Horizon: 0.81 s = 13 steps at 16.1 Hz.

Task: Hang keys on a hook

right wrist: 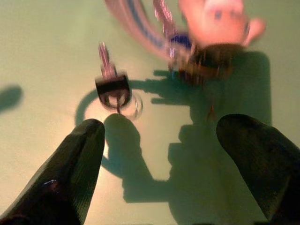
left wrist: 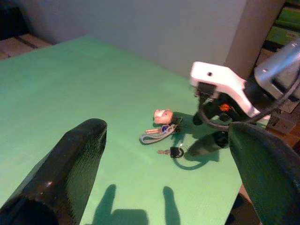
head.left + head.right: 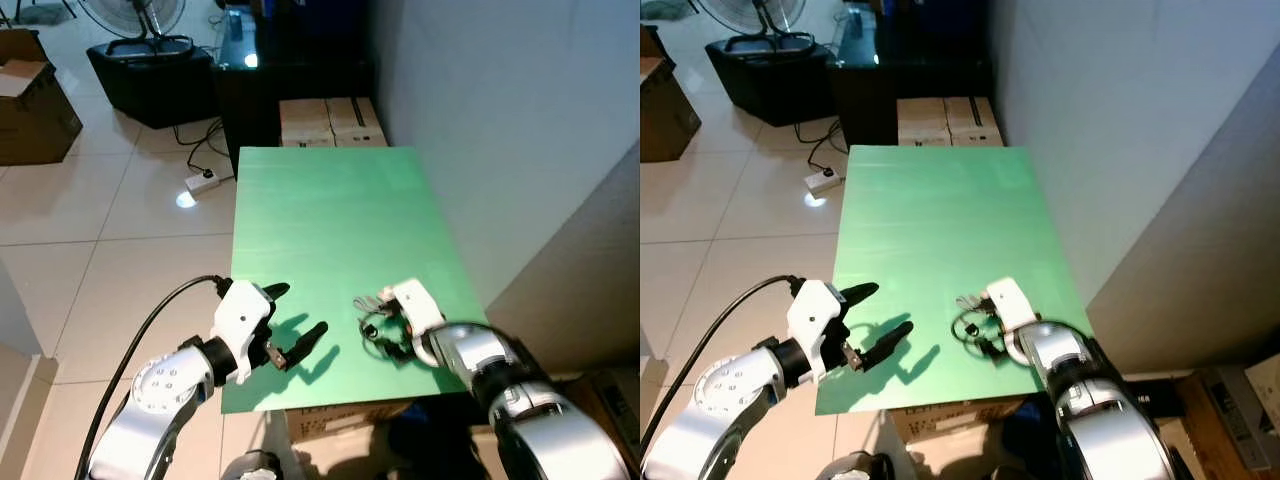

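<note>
both grippers spread wide over the green table [image 3: 330, 220]: right gripper [image 1: 159, 154] just short of the keys [image 2: 164, 133] (blurred, possibly a pink charm), left gripper [image 3: 298, 322] beside, grasping nothing.

Bright overhead light; hard claw shadows on green table [image 3: 330, 210]; floor glare; right wrist view blurred, warm-tinted.

Both eye views look steeply down from the head onto the table [image 3: 330, 220], sharing its whole top. The left wrist view looks low across its near edge toward the keys [image 2: 164, 132]; the right wrist view sits close above them.
</note>
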Tool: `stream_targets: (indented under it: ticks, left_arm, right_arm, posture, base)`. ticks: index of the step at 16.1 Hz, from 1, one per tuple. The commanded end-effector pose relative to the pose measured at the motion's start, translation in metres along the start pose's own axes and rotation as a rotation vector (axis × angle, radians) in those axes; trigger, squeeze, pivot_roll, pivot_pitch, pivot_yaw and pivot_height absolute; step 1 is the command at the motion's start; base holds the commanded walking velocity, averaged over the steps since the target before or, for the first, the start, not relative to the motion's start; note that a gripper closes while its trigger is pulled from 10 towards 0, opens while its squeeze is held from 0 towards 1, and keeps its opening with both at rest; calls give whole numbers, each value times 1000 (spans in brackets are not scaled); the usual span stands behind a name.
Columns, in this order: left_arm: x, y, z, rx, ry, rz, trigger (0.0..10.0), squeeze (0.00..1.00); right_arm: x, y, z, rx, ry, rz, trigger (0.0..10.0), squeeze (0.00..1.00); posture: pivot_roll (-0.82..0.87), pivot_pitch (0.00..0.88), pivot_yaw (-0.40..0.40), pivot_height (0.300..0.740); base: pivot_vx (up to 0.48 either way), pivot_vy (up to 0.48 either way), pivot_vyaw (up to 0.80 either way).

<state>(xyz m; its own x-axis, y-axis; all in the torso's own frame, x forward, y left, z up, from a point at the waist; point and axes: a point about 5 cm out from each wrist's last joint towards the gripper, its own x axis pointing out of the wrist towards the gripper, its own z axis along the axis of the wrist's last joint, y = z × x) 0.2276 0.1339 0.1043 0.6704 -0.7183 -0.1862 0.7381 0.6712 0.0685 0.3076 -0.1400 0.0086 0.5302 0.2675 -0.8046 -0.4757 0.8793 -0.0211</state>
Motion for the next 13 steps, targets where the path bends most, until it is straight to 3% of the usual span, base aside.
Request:
stream_targets:
  ticks: [1,4,8,13]
  left_arm:
    - [1,2,2,3,3,-8,10000,0]
    - [2,2,5,15,4,-8,10000,0]
    - [-2,0,3,4,10,3,10000,0]
    - [0,1,3,-1,11,-3,10000,0]
  right_arm:
    - [0,0,5,14,-12,1,10000,0]
    - [0,2,13,3,-11,22,10000,0]
    - [0,13,23,104,-23,112,10000,0]
    - [1,12,16,107,37,109,10000,0]
  posture:
    - [14,141,2,740]
    - [16,167,-15,740]
    - [16,188,-16,740]
    - [7,191,-19,740]
  base:
    - [0,0,0]
    - [0,0,0]
    - [0,0,0]
    - [0,0,0]
